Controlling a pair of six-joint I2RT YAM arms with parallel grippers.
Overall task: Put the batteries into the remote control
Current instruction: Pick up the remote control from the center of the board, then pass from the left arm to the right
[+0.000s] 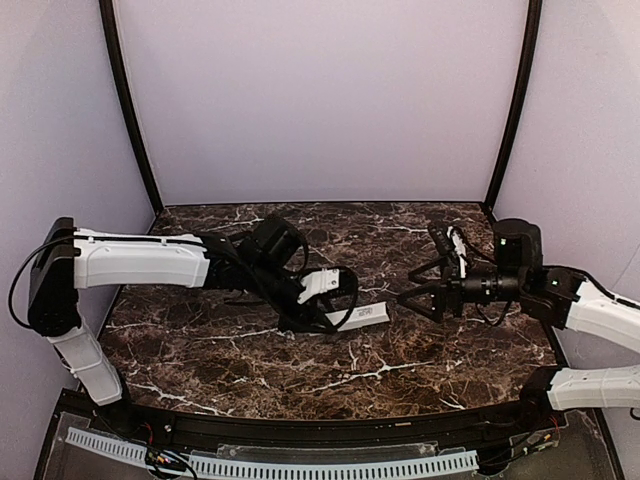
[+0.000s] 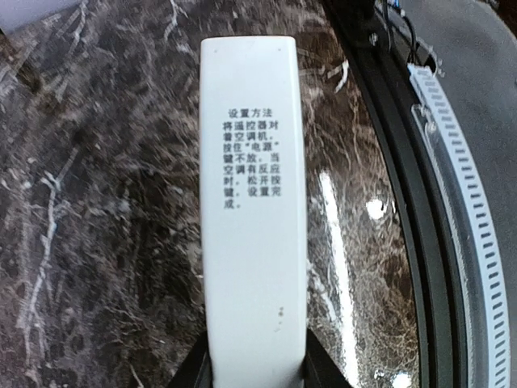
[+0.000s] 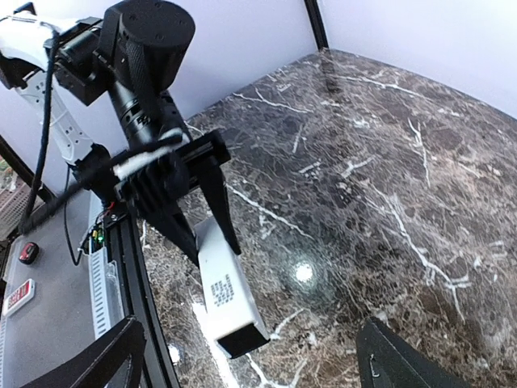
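My left end effector (image 2: 257,368) is clenched on the remote control (image 2: 253,202), one finger on each long side, gripping it at the near end of the body. In the right wrist view the bar juts out past those fingers and slopes down toward the bench (image 1: 250,365). I can't tell whether its far tip touches the marble. My read is that it's gripped by one end so the rest of the body is left free and presented to the other arm.

My right end effector (image 1: 415,296) is released, with its fingers (image 3: 89,364) spread wide and nothing between them. It sits just beyond the remote's free end, pointing at it but apart from it. It looks like a stance for working on that end while the left arm braces the bar.

The remote is a slim white bar of box section with rounded corners. It has a block of small dark Chinese print on the face toward the left wrist camera, and a dark end face toward the right arm. I see no open compartment.

I can't find the batteries in any view. Judged from this, loading has not begun.
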